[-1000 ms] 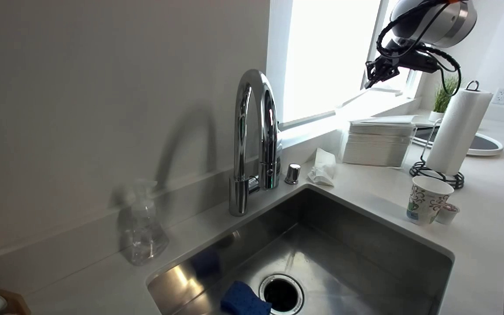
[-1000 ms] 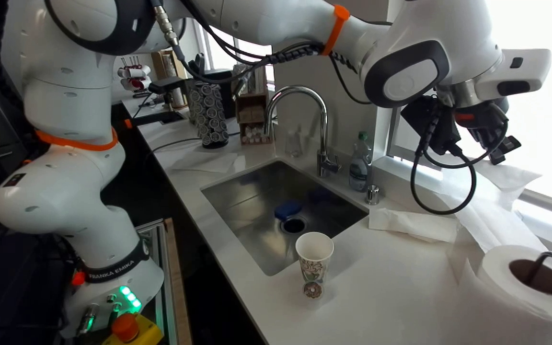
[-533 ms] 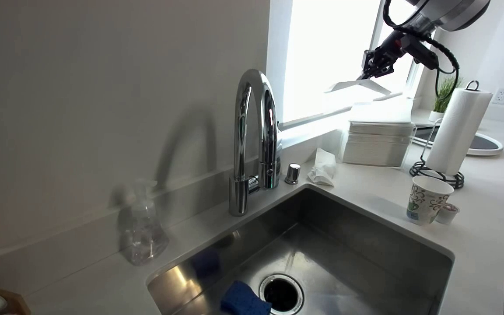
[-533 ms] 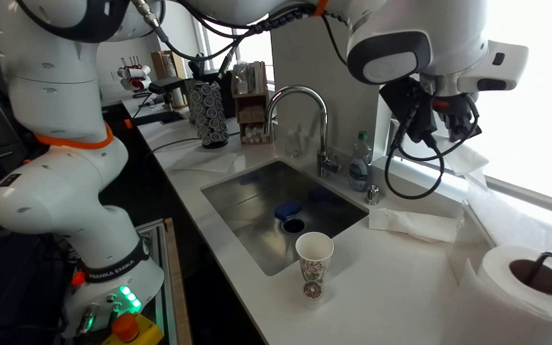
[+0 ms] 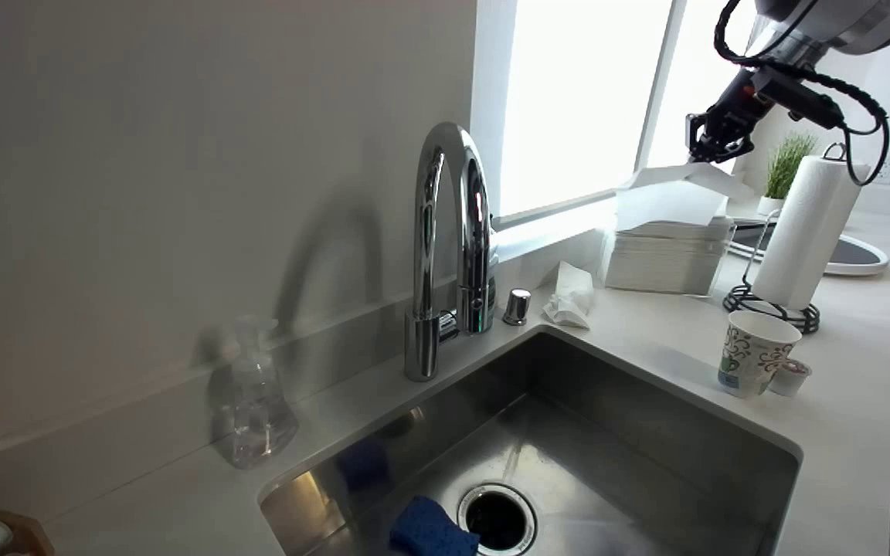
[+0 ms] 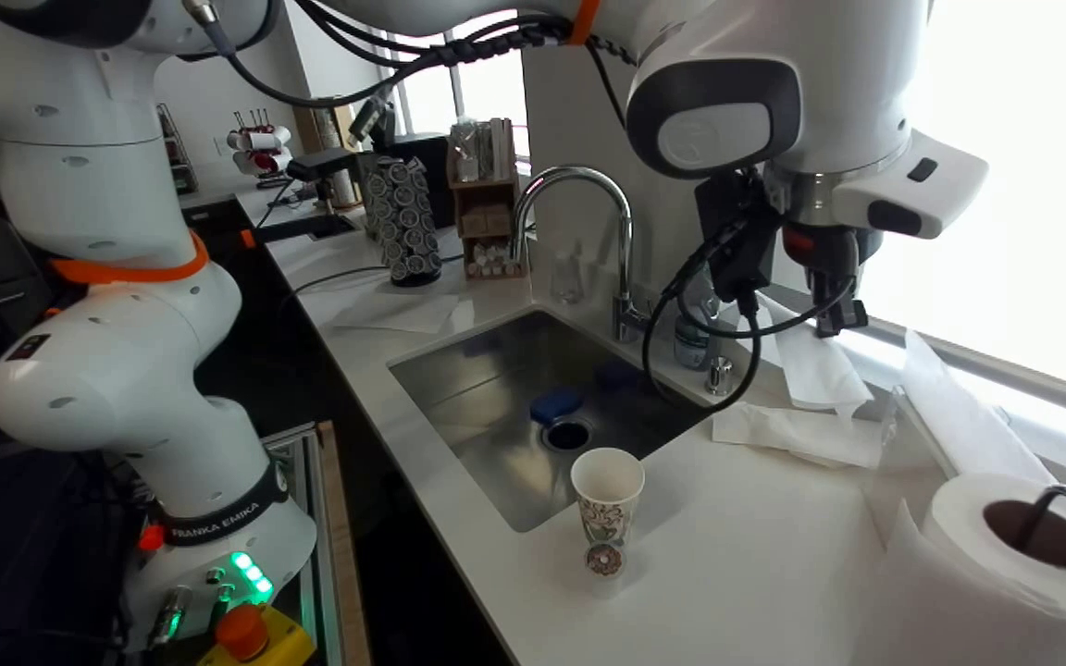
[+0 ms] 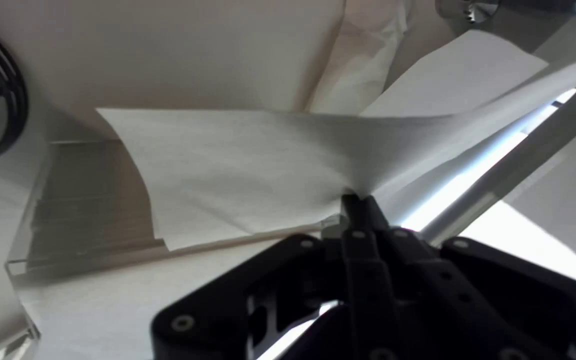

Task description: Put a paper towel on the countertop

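Observation:
My gripper (image 5: 696, 157) is shut on a white paper towel (image 5: 657, 177) near the window, above the counter's back. In an exterior view the gripper (image 6: 840, 324) holds the towel (image 6: 818, 370), which hangs over the sill side, apart from the stack. In the wrist view the fingertips (image 7: 359, 199) pinch the towel (image 7: 233, 170), which spreads to both sides. A clear holder with a stack of folded white paper (image 5: 669, 259) stands below. The white roll (image 5: 816, 232) stands on its wire holder; its top shows in an exterior view (image 6: 968, 518). The pale countertop (image 6: 737, 536) lies below.
A crumpled white paper (image 6: 797, 433) lies beside the stack. A paper cup (image 6: 607, 495) and a small pod (image 6: 604, 561) stand by the sink (image 6: 487, 416). The faucet (image 6: 624, 250) and a soap bottle (image 6: 692, 338) stand behind it.
My gripper has moved left in one view and shifted right in another. The paper towel moved with it and now hangs apart from the stack.

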{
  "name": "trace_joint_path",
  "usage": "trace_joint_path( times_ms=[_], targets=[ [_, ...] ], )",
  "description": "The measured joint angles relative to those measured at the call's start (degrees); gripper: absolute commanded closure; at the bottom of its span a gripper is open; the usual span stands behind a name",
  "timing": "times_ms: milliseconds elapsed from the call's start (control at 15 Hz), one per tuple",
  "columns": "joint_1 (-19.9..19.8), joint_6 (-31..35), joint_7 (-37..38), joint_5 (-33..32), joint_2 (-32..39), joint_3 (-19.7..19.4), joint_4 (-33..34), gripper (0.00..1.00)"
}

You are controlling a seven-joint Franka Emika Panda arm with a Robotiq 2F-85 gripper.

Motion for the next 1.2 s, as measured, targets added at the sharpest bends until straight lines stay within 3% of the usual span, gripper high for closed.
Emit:
trace_joint_path(
  times_ms=[333,733,1200],
  targets=[
    [2.06,1.08,9.63,-2.59,0.08,-3.29,-4.48,1.0],
    [2.91,15.85,12.07,-2.61,5.65,-3.92,-9.06,0.99],
    [2.89,15.63,12.03,-2.6,5.68,-3.9,-8.55,1.0]
  ],
)
